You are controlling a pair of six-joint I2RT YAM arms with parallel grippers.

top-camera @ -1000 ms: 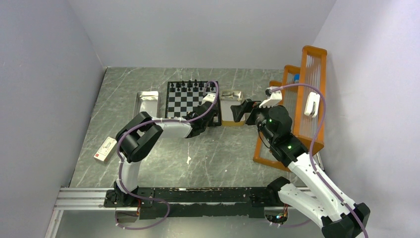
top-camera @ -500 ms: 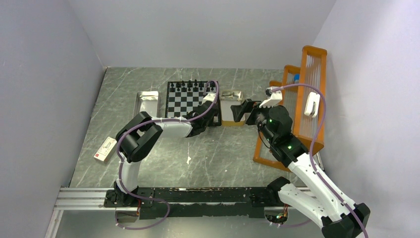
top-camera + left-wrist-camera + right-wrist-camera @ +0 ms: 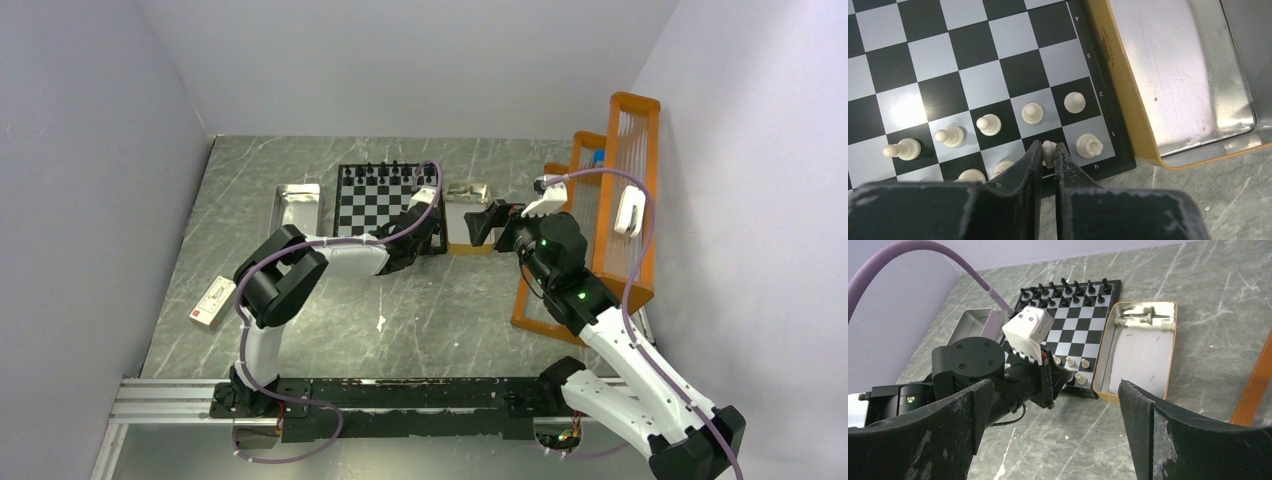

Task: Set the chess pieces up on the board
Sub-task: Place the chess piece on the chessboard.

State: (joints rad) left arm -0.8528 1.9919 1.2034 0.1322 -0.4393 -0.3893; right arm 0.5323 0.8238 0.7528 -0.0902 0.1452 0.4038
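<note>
The board point(image 3: 973, 60), black and white checks in a thin dark frame, lies flat beneath the left gripper point(image 3: 1048, 148), whose tips are near its right corner. A cream piece point(image 3: 1049, 156) sits upright, pinched between the closed jaws. A cream rook point(image 3: 1089, 145) stands just right of them. Five cream pawns point(image 3: 988, 124) stand in a row just ahead. The black pieces point(image 3: 1063, 290) line the far edge in two rows, well apart from the gripper.

You have a grey, marbled table point(image 3: 440, 310). Toward its far side lies the chessboard point(image 3: 365, 210), with a silvery tray point(image 3: 299, 208) just beside its left edge and a tan tray point(image 3: 456, 225) against its right edge. A white-and-red box point(image 3: 211, 302) lies near the left wall, and an orange rack point(image 3: 634, 100) stands at the right.
</note>
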